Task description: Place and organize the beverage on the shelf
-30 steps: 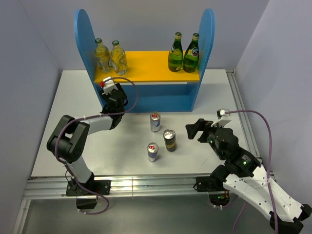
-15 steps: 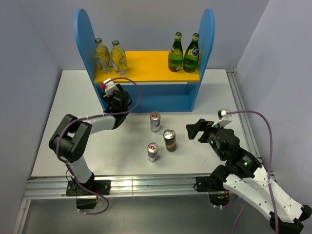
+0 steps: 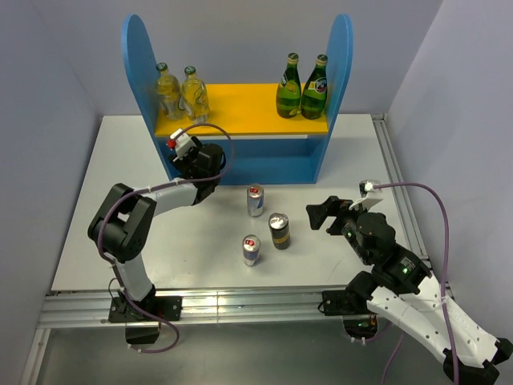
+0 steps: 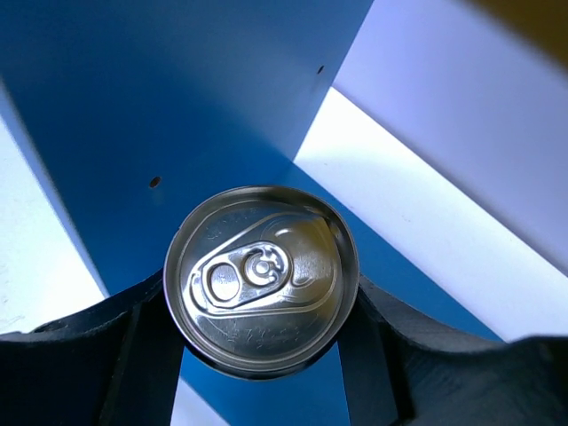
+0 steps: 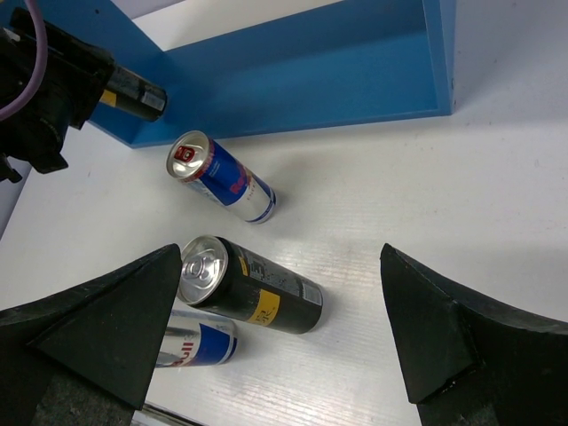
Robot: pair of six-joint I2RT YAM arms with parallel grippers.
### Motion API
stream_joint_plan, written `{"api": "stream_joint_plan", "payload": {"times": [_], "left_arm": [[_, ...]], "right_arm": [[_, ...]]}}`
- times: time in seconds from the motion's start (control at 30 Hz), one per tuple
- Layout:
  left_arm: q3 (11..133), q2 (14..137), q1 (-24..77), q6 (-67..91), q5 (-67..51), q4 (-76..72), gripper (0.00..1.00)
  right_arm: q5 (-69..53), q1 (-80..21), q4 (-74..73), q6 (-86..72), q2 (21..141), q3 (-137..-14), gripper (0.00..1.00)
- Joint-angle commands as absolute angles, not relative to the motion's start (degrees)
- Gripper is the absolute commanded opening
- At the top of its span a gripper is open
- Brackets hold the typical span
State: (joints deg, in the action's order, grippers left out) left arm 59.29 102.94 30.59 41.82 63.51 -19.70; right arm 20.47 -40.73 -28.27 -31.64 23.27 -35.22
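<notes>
The blue shelf has a yellow upper board. Two pale-yellow bottles stand at its left end. My left gripper is at the left end of the lower level, shut on a black-gold can. That can also shows in the right wrist view. On the table stand a silver can, a second black-gold can and another silver can. My right gripper is open and empty, to the right of these cans and apart from them. The right wrist view shows them too.
Two green bottles stand at the right end of the yellow board. The lower level is open behind the held can. The table's right edge has a metal rail.
My left gripper has turned at the shelf's lower level with the can in it. The right arm and the three cans on the table have not moved.
</notes>
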Motion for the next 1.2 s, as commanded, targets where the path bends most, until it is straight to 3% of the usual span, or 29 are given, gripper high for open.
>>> {"api": "stream_joint_plan", "payload": {"times": [0.0,0.17,0.4,0.67,0.97,1.17], "left_arm": [[58.4,105.3,30.4,43.3,62.6,-7.5,0.16],[58.0,104.1,30.8,46.2,63.3,-4.1,0.00],[57.3,104.1,30.9,40.8,60.7,-8.5,0.00],[54.1,102.0,31.3,30.1,49.4,-14.8,0.00],[42.5,87.5,32.3,27.9,39.2,-17.3,0.00],[42.7,88.2,32.7,25.8,40.9,-19.6,0.00]], "right_arm": [[21.4,-41.2,-25.9,-30.9,22.8,-34.9,1.00],[21.4,-41.3,-25.8,-30.9,23.1,-35.0,1.00],[21.4,-41.3,-25.8,-31.1,22.8,-34.8,1.00],[21.6,-41.4,-25.8,-31.3,21.9,-34.6,1.00],[21.8,-41.4,-25.6,-31.1,21.6,-34.5,1.00],[21.7,-41.6,-25.8,-31.4,20.7,-34.4,1.00]]}}
